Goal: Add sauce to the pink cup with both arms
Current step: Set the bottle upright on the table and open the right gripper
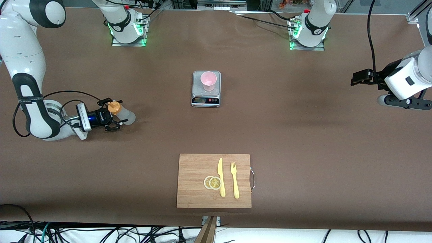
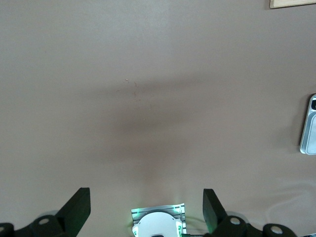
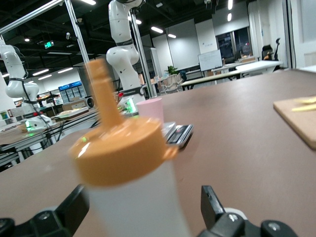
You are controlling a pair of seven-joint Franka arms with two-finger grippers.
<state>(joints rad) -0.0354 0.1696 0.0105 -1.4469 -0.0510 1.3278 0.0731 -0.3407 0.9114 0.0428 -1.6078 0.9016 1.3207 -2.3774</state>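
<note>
The sauce bottle (image 1: 127, 116), frosted white with an orange nozzle cap, stands upright on the table at the right arm's end. My right gripper (image 1: 113, 114) is open around it, low over the table, one finger on each side. In the right wrist view the sauce bottle (image 3: 133, 197) fills the space inside the right gripper (image 3: 143, 207), with a gap showing at one finger (image 3: 211, 203). The pink cup (image 1: 208, 80) stands on a small scale (image 1: 206, 98) mid-table. My left gripper (image 1: 354, 80) waits open in the air over bare table at the left arm's end, its fingers (image 2: 81, 203) wide apart.
A wooden cutting board (image 1: 192, 195) lies nearer to the front camera than the scale, carrying a yellow knife (image 1: 221, 177), a yellow fork (image 1: 234, 180) and lemon slices (image 1: 212, 182). Both arm bases (image 1: 126, 30) stand along the table's back edge.
</note>
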